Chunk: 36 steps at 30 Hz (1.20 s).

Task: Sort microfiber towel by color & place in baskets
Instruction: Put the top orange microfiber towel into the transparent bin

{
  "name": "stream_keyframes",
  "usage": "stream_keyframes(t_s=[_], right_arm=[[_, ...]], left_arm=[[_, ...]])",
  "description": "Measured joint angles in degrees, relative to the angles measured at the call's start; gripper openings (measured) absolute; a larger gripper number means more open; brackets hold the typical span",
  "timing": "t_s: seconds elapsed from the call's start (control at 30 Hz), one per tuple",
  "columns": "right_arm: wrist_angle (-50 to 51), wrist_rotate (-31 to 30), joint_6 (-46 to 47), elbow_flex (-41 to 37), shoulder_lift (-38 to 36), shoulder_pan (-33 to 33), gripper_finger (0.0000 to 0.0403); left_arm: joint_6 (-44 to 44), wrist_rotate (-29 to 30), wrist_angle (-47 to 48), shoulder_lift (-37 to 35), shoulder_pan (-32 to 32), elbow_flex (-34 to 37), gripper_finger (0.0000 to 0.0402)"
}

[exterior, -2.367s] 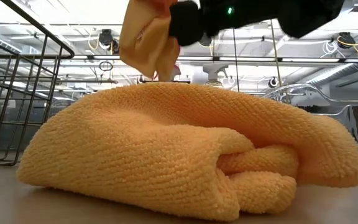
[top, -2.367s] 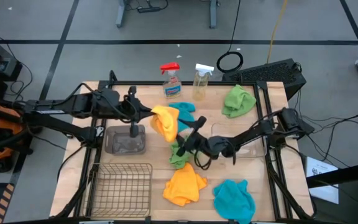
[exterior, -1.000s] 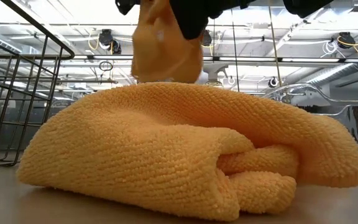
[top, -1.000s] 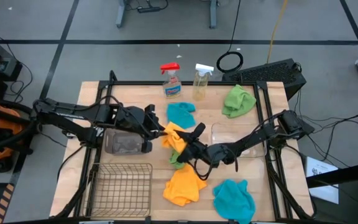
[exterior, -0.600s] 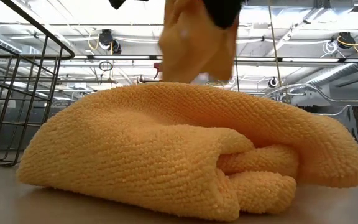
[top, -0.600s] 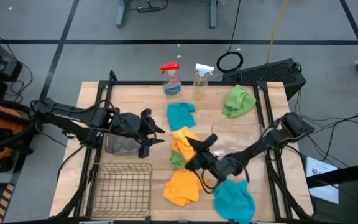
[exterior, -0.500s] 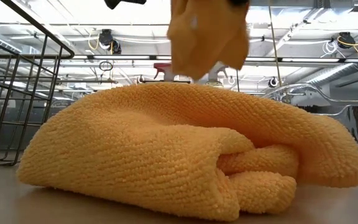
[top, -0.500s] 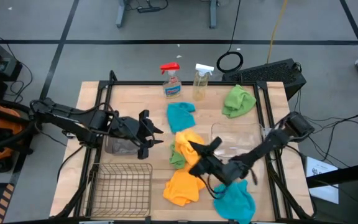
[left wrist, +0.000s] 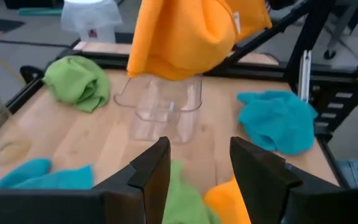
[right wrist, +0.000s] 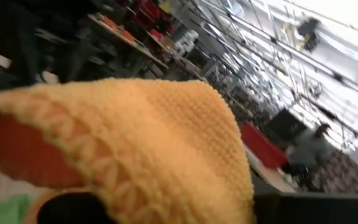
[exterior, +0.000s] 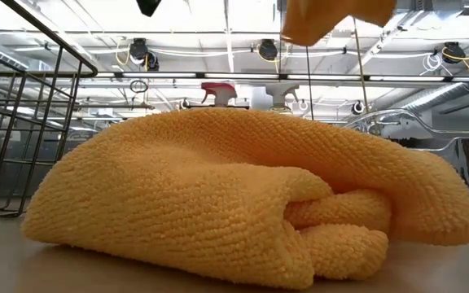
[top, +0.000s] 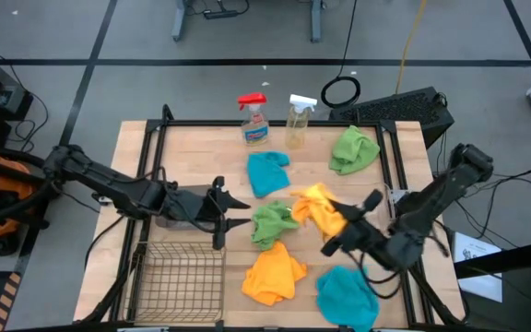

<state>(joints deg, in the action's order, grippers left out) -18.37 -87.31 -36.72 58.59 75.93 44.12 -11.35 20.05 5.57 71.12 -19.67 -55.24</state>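
Gripping a yellow-orange towel (top: pixel 317 210) aloft, the right gripper (top: pixel 344 228) is closed; beneath sits the clear tub (left wrist: pixel 160 106). Left gripper (top: pixel 231 213) gapes empty. No legible writing.

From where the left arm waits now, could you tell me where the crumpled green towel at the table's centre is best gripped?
The green towel lies bunched just beyond the open left gripper. Pinching its raised central fold from above looks best, since the edges lie flat on the table and give less to pinch.
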Motion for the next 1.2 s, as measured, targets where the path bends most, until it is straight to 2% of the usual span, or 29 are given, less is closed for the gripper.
stream_keyframes(t_s=[0.1,0.43,0.67,0.8,0.93,1.1,1.2], right_arm=[[8.8,-2.4,6.3,0.0,-2.9,3.1,0.0000],[32.8,-2.4,30.5,0.0,-11.6,11.4,0.0000],[41.9,-2.0,33.0,0.0,-18.4,10.7,0.0000],[48.5,4.2,37.6,0.0,-23.3,9.8,0.0000],[64.2,5.7,51.5,0.0,-26.5,8.4,0.0000],[86.7,15.4,75.8,0.0,-27.9,6.0,0.0000],[96.6,20.7,89.5,-0.3,-27.0,4.8,0.0000]], left_arm=[[0.1,0.0,-3.7,0.5,0.0,1.7,0.0173],[0.2,0.0,-7.5,6.6,0.0,2.1,0.0173],[0.3,0.0,-11.2,10.3,0.1,2.1,0.0173],[0.2,0.0,-13.1,11.2,0.1,2.1,0.0173],[0.2,0.0,-12.8,11.3,0.1,2.1,0.0173],[3.7,0.0,-12.4,11.3,0.1,2.0,0.0173],[4.7,0.0,-12.4,11.3,0.4,2.0,0.0173]])
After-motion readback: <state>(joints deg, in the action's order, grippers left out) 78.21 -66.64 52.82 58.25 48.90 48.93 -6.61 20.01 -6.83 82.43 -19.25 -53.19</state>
